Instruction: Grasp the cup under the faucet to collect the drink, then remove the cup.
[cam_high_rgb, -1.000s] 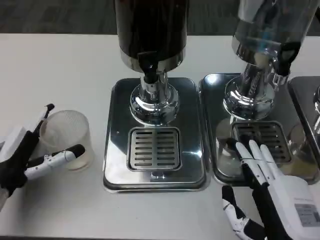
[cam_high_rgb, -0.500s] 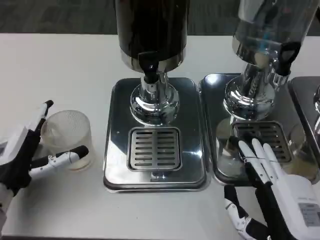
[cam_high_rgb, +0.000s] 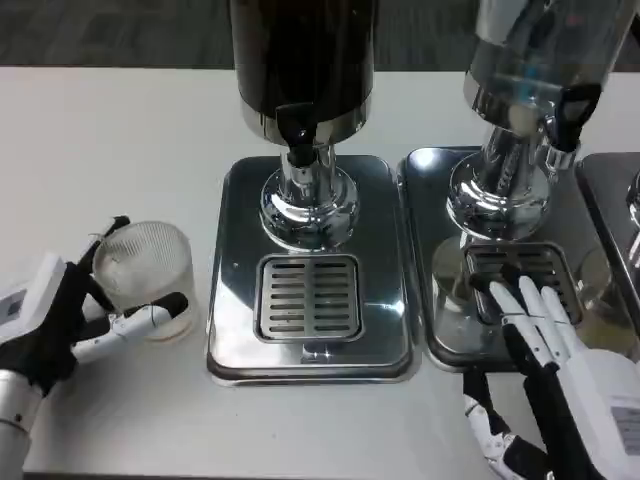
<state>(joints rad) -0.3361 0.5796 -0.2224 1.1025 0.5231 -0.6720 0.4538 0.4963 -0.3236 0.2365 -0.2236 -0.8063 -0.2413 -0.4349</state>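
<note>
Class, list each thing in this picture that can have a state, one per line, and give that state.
Clear plastic cup: upright on the table, left of the drip trays, apparently empty.
Left hand: fingers around the cup.
Right hand: open, fingers over the right drip tray.
Dark dispenser's faucet: nothing pouring.
Middle drip tray: no cup on its grate.

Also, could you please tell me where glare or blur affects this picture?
Head view: bright glare on the steel drip trays and chrome dispenser bases; the right dispenser's clear tank looks smeared; the translucent cup at the left hand is blurred.
</note>
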